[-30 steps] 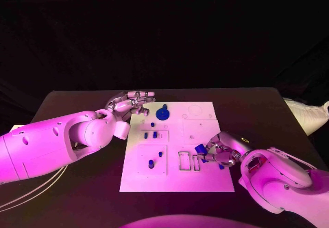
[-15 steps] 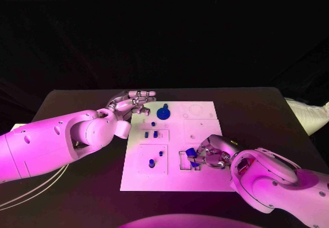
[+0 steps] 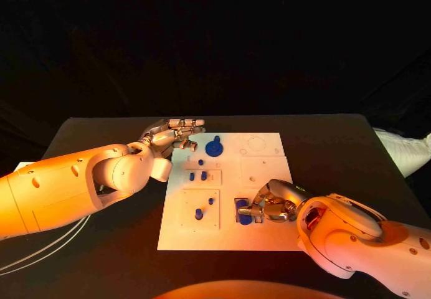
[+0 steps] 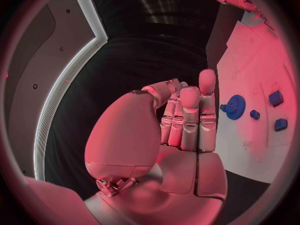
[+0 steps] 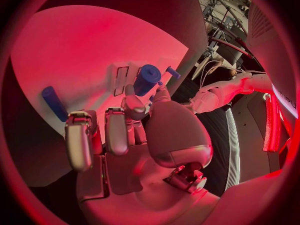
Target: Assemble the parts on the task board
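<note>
Fingers of my right hand (image 3: 269,208) pinch a blue part (image 3: 244,210) over the board's (image 3: 269,240) slots (left hand (image 3: 172,134) curled, holding nothing).

1. The board (image 3: 269,240) lies in the middle of the bench (image 3: 108,131).
2. The left hand (image 3: 172,134) hovers at the board's far left corner, its fingers (image 4: 190,115) held together, just left of the gear (image 3: 213,148).
3. The right hand (image 3: 269,205) sits over the board's near right part, at the slots (image 3: 239,212).
4. Its fingers (image 5: 128,112) hold a part (image 5: 146,79) over the slots.
5. Pegs (image 3: 198,213) stand left of the slots.
</note>
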`<state>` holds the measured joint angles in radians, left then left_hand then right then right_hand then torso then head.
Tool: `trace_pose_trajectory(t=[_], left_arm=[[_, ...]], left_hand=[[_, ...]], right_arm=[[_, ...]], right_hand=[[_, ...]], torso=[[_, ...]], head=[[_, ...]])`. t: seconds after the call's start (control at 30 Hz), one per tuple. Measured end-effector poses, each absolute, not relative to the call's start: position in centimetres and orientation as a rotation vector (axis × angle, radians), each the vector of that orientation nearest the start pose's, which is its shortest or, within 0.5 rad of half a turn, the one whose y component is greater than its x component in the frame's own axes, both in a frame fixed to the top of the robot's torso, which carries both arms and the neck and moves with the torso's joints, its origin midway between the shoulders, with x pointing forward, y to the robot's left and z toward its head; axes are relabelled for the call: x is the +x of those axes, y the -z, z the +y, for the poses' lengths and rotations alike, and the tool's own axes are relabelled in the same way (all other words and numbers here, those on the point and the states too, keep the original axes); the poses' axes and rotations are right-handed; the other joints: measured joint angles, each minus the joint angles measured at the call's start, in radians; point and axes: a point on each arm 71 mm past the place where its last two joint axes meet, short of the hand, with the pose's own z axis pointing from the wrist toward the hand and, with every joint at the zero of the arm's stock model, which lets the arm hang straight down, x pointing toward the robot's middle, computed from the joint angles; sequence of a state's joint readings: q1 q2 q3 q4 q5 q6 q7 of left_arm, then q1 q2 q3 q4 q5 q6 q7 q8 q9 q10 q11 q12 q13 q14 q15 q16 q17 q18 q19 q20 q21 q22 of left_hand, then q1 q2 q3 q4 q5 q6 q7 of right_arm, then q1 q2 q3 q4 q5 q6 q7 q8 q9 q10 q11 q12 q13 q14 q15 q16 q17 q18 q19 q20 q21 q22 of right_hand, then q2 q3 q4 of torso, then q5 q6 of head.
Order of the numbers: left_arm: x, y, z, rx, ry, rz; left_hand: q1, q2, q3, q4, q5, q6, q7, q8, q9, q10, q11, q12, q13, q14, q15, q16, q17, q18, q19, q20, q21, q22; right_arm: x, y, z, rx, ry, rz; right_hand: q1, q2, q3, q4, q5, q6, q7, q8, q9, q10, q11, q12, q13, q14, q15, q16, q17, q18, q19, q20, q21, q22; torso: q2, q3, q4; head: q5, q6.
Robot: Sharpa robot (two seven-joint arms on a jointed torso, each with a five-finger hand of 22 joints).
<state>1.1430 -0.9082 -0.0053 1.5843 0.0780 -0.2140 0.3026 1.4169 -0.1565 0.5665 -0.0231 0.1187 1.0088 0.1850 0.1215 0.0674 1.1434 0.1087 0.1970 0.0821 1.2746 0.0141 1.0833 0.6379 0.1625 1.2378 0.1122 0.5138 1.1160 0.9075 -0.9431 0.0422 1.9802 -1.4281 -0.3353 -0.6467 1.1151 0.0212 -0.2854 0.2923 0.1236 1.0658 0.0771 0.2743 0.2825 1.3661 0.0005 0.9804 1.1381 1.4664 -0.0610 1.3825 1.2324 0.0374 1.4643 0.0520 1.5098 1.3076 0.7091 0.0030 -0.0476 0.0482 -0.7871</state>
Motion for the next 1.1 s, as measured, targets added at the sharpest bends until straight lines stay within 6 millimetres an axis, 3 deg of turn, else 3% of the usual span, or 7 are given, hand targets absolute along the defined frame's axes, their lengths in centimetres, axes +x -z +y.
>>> trace_pose_trajectory(t=[0.1,0.27,0.53,0.7,0.87,1.03,1.1], left_arm=[[47.0,19.5,21.9,-1.284,1.609,1.520],[47.0,19.5,21.9,-1.284,1.609,1.520],[47.0,19.5,21.9,-1.284,1.610,1.520],[47.0,19.5,21.9,-1.284,1.610,1.521],[47.0,19.5,21.9,-1.284,1.610,1.521],[47.0,19.5,21.9,-1.285,1.610,1.521],[47.0,19.5,21.9,-1.285,1.610,1.521]], left_hand=[[0.000,0.000,0.000,0.000,0.000,0.000,0.000,0.000,0.000,0.000,0.000,0.000,0.000,0.000,0.000,0.000,0.000,0.000,0.000,0.000,0.000,0.000],[0.000,0.000,-0.003,-0.003,0.000,0.000,0.000,0.000,0.000,0.000,0.000,0.000,0.000,0.000,0.000,0.000,0.000,0.000,0.000,0.000,0.000,-0.001],[0.000,0.000,-0.003,-0.003,0.000,0.000,0.000,0.000,0.000,0.000,0.000,0.000,0.000,0.000,0.000,0.000,0.000,0.000,0.000,0.000,0.000,-0.001],[0.000,0.000,-0.003,-0.003,0.000,0.000,0.000,0.000,0.000,0.000,0.000,0.000,0.000,0.000,0.000,0.000,0.000,0.000,0.000,0.000,0.000,-0.001],[0.000,0.000,-0.003,-0.003,0.000,0.000,0.000,0.000,0.000,0.000,0.000,0.000,0.000,0.000,0.000,0.000,0.000,0.000,0.000,0.000,0.000,-0.001],[0.000,0.000,-0.003,-0.003,0.000,0.000,0.000,0.000,0.000,0.000,0.000,0.000,0.000,0.000,0.000,0.000,0.000,0.000,0.000,0.000,0.000,-0.001],[0.000,0.000,-0.003,-0.003,0.000,0.000,0.000,0.000,0.000,0.000,0.000,0.000,0.000,0.000,0.000,0.000,0.000,0.000,0.000,0.000,0.000,-0.001]], right_arm=[[35.2,23.9,-15.4,0.197,-0.578,2.018],[35.2,23.9,-15.4,0.188,-0.569,2.012],[35.3,23.9,-15.1,0.158,-0.564,2.008],[35.4,23.9,-14.8,0.126,-0.554,2.001],[35.4,23.6,-14.6,0.101,-0.552,1.978],[35.4,23.7,-15.5,0.104,-0.530,1.967],[35.2,23.6,-16.2,0.114,-0.520,1.966]], right_hand=[[-0.046,-0.031,0.005,0.004,-0.059,-0.003,0.003,0.000,0.008,-0.003,0.003,-0.029,-0.016,0.000,0.000,0.000,-0.002,0.000,0.000,0.000,-0.001,0.000],[-0.056,-0.045,0.040,0.000,-0.062,-0.003,0.003,0.000,0.016,-0.003,0.003,-0.034,-0.018,0.000,0.000,0.000,-0.002,0.000,0.000,0.000,-0.001,0.000],[0.153,-0.033,0.091,-0.062,-0.006,-0.005,-0.002,0.006,0.041,-0.003,0.003,-0.039,-0.011,0.000,0.000,0.000,0.003,0.000,0.000,0.000,-0.001,0.000],[0.237,-0.023,0.115,-0.107,-0.014,0.006,-0.013,0.019,0.053,0.008,-0.008,-0.034,0.001,0.000,-0.007,0.000,0.009,0.000,0.004,-0.004,-0.001,0.000],[0.267,-0.011,0.133,-0.133,-0.039,0.007,-0.014,0.023,0.061,0.011,-0.011,-0.022,0.013,0.000,-0.007,0.000,0.012,0.000,0.000,-0.007,-0.001,0.000],[0.249,0.015,0.120,-0.100,0.026,0.007,-0.014,0.023,0.064,0.011,-0.011,-0.022,0.014,0.000,-0.007,0.000,0.013,0.000,0.000,-0.007,-0.001,0.000],[0.226,0.007,0.109,-0.086,0.049,0.004,-0.011,0.023,0.064,0.011,-0.011,-0.023,0.009,0.000,-0.007,0.000,0.011,0.000,0.000,-0.007,-0.001,0.000]], torso=[[0.000,0.0000,-0.0001],[0.000,-0.0001,-0.0001],[0.000,0.0001,0.0000],[0.000,0.0002,0.0005],[0.000,0.0001,0.0010],[0.000,0.0006,-0.0001],[-0.001,0.0006,-0.0007]], head=[[0.000,-0.001],[0.000,-0.002],[0.001,-0.003],[0.001,-0.005],[0.001,-0.006],[0.002,-0.006],[0.001,-0.005]])
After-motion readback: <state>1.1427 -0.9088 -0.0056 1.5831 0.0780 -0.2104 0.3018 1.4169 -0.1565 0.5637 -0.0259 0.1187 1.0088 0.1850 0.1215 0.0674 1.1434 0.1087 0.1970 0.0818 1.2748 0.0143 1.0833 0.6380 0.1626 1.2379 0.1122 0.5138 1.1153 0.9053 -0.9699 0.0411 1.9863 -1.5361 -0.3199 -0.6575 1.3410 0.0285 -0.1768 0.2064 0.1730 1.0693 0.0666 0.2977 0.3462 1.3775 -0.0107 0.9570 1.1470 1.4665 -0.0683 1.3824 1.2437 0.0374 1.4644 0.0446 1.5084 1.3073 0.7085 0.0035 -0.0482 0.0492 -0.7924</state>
